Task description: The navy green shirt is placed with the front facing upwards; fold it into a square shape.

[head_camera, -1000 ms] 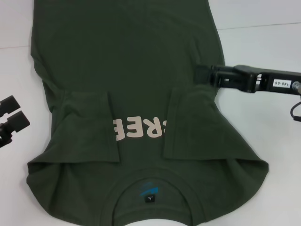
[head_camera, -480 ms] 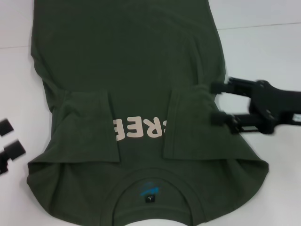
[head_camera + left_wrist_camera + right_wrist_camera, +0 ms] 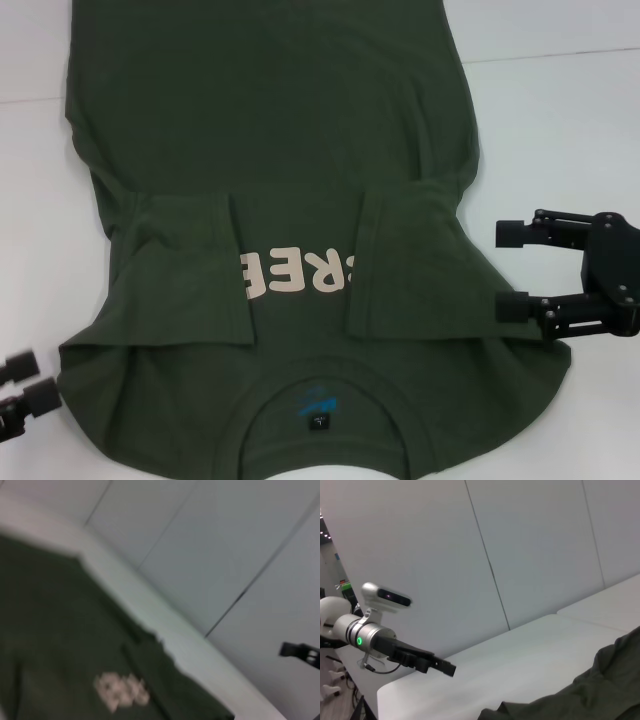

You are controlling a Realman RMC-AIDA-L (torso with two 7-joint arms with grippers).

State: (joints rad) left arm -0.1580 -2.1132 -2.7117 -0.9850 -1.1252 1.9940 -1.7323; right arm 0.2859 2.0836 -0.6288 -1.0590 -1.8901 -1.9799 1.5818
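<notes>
One navy green shirt point(image 3: 270, 150) lies flat mid-table point(image 3: 560, 120), sleeves folded in, collar at the near edge, long axis running away; right gripper point(image 3: 512, 270), fingers spread, just beside its right edge, nearer; left gripper point(image 3: 28, 382), fingers apart, at the near-left corner.

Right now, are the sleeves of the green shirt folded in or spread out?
Folded in. Both sleeves of the green shirt lie turned inward over the chest, covering the ends of the cream lettering; the body is still spread flat.
</notes>
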